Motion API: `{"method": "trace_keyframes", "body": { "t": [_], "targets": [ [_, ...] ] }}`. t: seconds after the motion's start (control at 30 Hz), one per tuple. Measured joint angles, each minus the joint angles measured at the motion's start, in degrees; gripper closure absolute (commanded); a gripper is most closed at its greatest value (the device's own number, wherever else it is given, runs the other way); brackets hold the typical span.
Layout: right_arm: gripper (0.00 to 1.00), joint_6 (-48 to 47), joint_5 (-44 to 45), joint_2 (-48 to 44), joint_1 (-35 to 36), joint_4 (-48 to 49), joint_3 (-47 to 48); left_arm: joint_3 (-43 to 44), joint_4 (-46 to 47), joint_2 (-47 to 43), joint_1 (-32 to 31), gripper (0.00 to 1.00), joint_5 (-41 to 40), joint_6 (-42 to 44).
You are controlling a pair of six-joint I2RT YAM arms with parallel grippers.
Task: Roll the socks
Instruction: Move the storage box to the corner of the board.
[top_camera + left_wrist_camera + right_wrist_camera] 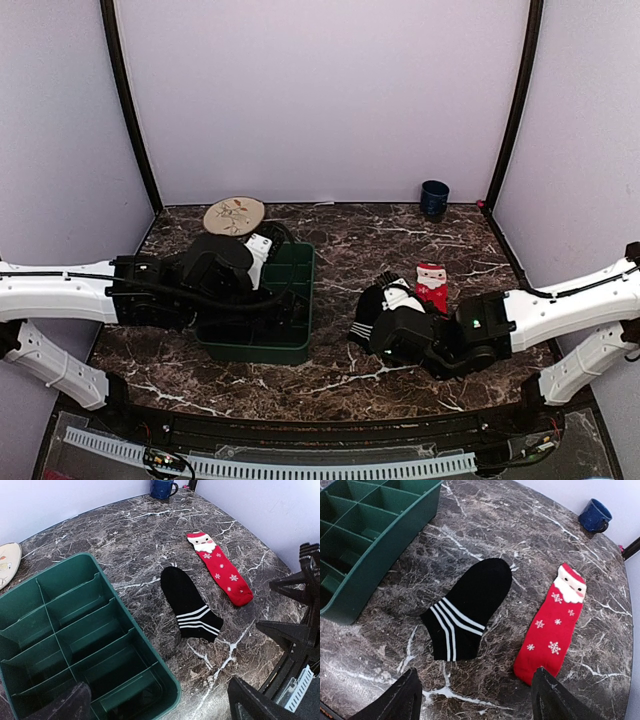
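Two socks lie flat and apart on the marble table. The black sock [470, 607] [190, 602] has white stripes at its cuff. The red sock [552, 630] [220, 570] [432, 285] has a Santa face and white snowflakes and lies to the right of it. My right gripper [475, 705] [385, 320] hovers open above the near ends of both socks, holding nothing. In the top view it covers much of the black sock [368, 305]. My left gripper [157, 707] [280, 262] is open and empty over the right part of the green tray.
A green divided tray [300, 300] [130, 625] [395, 525] stands left of the socks. A blue mug [434, 198] [162, 487] [594, 516] sits at the back right. A round plate [234, 215] lies behind the tray. White walls enclose the table.
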Motion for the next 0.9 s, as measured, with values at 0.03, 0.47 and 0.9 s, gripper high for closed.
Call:
{"method": "trace_keyframes", "body": {
  "t": [0.03, 0.47, 0.9],
  "targets": [
    [0.29, -0.6, -1.1, 0.3, 0.0, 0.7, -0.4, -0.6, 0.1, -0.9, 0.0, 0.03, -0.1, -0.4],
    [0.39, -8.4, -10.1, 9.4, 0.0, 7.8, -2.0, -4.3, 0.2, -4.9, 0.0, 0.08, -1.1, -3.6],
    [0.36, -10.5, -17.4, 11.8, -2.3, 10.8, -2.1, -9.2, -0.9, -7.5, 0.0, 0.14, -0.5, -7.0]
  ]
}}
